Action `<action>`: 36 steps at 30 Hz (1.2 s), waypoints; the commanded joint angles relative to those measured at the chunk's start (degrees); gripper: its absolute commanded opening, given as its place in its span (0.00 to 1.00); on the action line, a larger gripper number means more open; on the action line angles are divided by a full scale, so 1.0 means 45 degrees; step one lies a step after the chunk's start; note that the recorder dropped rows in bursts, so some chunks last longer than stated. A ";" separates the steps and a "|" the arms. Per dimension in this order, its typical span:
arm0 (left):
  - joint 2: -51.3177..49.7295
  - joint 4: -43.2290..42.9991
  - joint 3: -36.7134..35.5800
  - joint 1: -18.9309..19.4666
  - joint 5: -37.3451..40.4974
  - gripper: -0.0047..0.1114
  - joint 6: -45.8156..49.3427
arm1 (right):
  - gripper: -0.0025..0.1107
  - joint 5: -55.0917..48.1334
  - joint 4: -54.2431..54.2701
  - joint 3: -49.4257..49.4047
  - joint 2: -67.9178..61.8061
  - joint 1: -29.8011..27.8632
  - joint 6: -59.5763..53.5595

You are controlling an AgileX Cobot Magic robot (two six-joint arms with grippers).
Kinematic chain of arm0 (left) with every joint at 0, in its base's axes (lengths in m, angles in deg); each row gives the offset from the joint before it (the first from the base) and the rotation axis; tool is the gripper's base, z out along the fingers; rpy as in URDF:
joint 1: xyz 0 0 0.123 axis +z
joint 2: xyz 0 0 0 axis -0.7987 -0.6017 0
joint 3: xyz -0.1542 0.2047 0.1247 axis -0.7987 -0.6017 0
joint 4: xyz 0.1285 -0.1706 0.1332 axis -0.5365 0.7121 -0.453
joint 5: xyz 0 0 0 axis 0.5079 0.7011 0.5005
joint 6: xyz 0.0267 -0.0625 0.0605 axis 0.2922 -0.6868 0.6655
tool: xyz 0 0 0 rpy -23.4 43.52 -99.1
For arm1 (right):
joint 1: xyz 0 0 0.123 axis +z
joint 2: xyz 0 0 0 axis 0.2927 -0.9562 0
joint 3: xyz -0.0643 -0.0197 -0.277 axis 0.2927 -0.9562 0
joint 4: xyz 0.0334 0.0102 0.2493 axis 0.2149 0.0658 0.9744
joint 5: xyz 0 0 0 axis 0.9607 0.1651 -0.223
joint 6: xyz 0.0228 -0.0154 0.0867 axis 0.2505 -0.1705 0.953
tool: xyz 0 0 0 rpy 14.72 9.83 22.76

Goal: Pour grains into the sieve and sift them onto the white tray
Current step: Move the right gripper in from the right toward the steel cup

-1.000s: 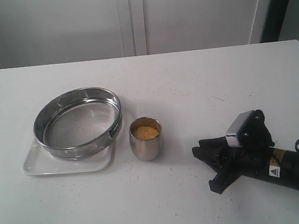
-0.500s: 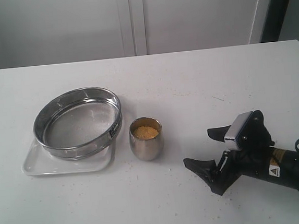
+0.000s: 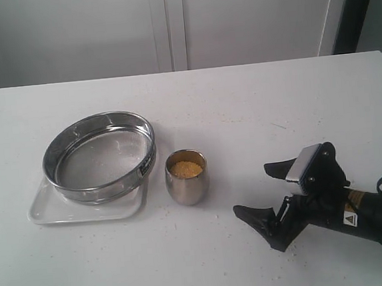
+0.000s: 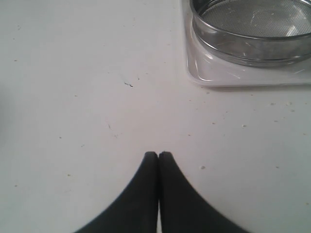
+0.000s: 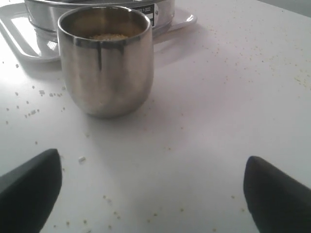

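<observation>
Nothing is poured yet. The right claw [image 3: 252, 189] gapes wide and empty, with the cup [image 3: 187, 183] of grains [image 3: 185, 168] just ahead of it. Beyond the cup, the sieve [image 3: 114, 186] sits bare on the white tray [image 3: 83, 209]. The left claw [image 4: 158, 155] is pinched shut, holding nothing.

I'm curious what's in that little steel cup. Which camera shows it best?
The exterior view: it looks down into the steel cup, so the yellow grains inside show plainly. The right wrist view shows the cup large and close, but side-on, with only a sliver of grains below the rim. The left wrist view misses it.
</observation>
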 commanded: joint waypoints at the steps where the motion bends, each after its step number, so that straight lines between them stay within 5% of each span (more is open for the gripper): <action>1: 0.0051 0.0029 -0.0115 -0.0083 0.0097 0.04 -0.0054 | 0.86 0.0196 -0.0288 0.0230 -0.0048 0.0236 -0.0138; 36: 0.0051 0.0029 -0.0115 -0.0083 0.0097 0.04 -0.0054 | 0.91 0.0196 -0.0358 0.1581 -0.0687 0.1251 0.1018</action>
